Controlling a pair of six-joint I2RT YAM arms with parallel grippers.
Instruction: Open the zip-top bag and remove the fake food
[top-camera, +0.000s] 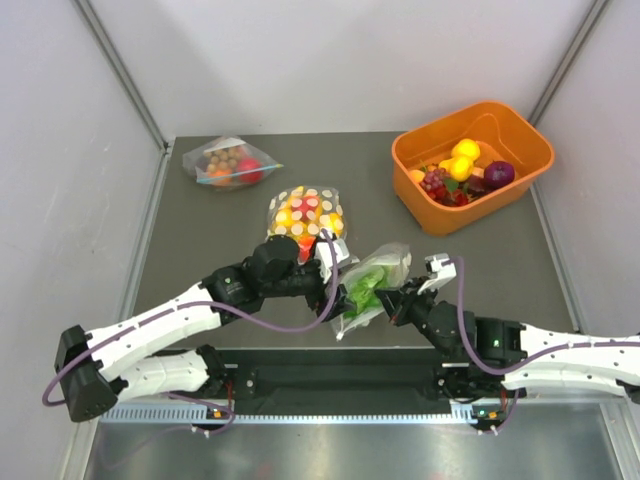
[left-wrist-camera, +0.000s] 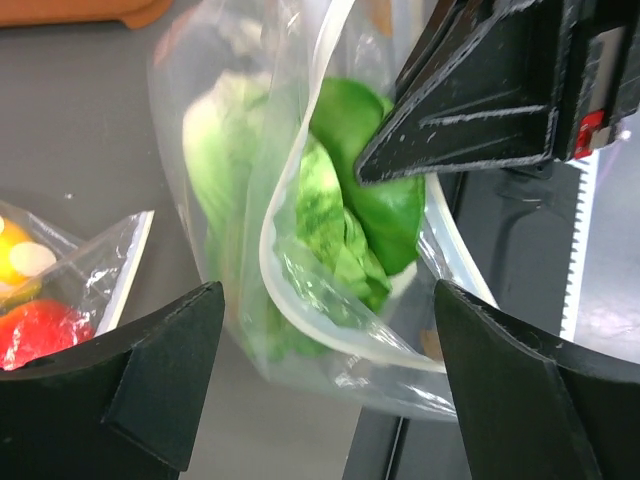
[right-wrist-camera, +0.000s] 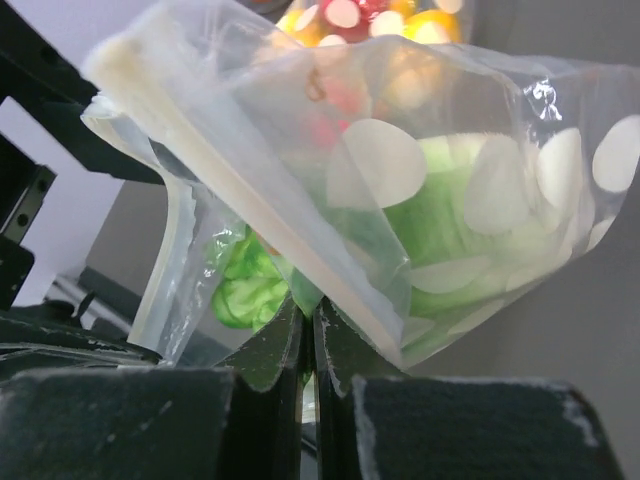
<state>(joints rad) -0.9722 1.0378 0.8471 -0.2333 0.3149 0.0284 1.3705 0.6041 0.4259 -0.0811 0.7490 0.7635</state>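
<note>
Overhead, the zip-top bag (top-camera: 378, 272) is near the front edge of the surface (top-camera: 200, 240), between the two arms, with green lettuce (top-camera: 362, 292) inside it. The left tool (top-camera: 328, 262) is just beside the bag's left side, and the right tool (top-camera: 398, 297) meets its lower right edge. Behind lies a second dotted bag (top-camera: 307, 212) of yellow and red pieces, and further back on the left a plain bag (top-camera: 228, 163) of brown balls. An orange bin (top-camera: 445, 218) at the back right holds lemons (top-camera: 463, 152), grapes (top-camera: 434, 181) and a purple onion (top-camera: 498, 173).

From the left wrist, the left tool (left-wrist-camera: 328, 310) has its fingers (left-wrist-camera: 160, 370) wide apart, with the bag (left-wrist-camera: 240, 150) lying in the gap between them. The bag's mouth gapes, and the lettuce (left-wrist-camera: 345, 230) shows inside. A black finger (left-wrist-camera: 470, 100) of the right tool presses at the bag's edge.

From the right wrist, the right tool (right-wrist-camera: 311, 340) is squeezed together, clamped on the lower edge of the bag (right-wrist-camera: 480, 150). The lettuce (right-wrist-camera: 450, 230) shows through the white dots.
</note>
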